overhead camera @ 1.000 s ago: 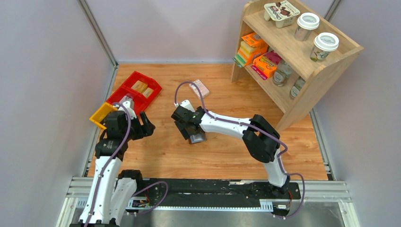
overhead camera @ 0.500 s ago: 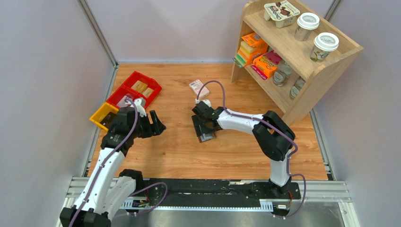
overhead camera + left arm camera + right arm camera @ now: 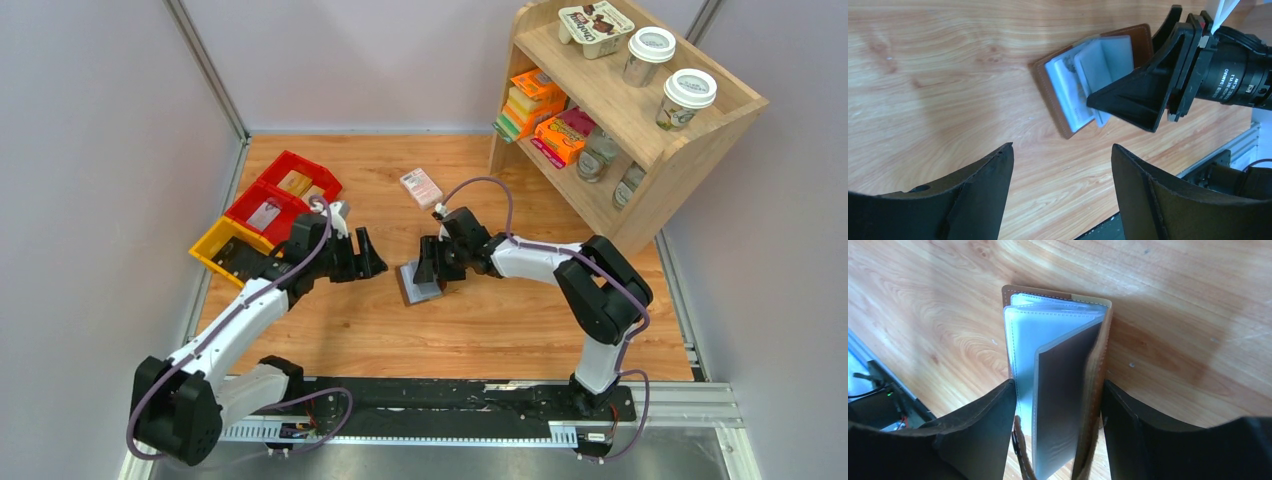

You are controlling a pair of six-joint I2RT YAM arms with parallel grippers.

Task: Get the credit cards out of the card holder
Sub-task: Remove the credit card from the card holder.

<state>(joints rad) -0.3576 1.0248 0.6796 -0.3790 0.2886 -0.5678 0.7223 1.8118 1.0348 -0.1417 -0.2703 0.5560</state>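
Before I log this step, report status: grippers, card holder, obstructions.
Left gripper open, short of card holder. Right gripper clamps it, open, on table. Nothing in between.

Brown card holder [image 3: 413, 288] on the wooden table [image 3: 500, 325], right hand [image 3: 431, 268] at it, left hand [image 3: 371, 263] near.

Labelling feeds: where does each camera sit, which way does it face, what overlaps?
Top external: fixed above and behind the bases, looking down on the table; both arms, left pincer and right pincer, show.
Left wrist: on the left arm, looking down at the open wallet; own fingers at the bottom.
Right wrist: on the right arm, looking down on the wallet gripped between own fingers.
Shared: all three see the wallet; left wrist also sees the right pincer.
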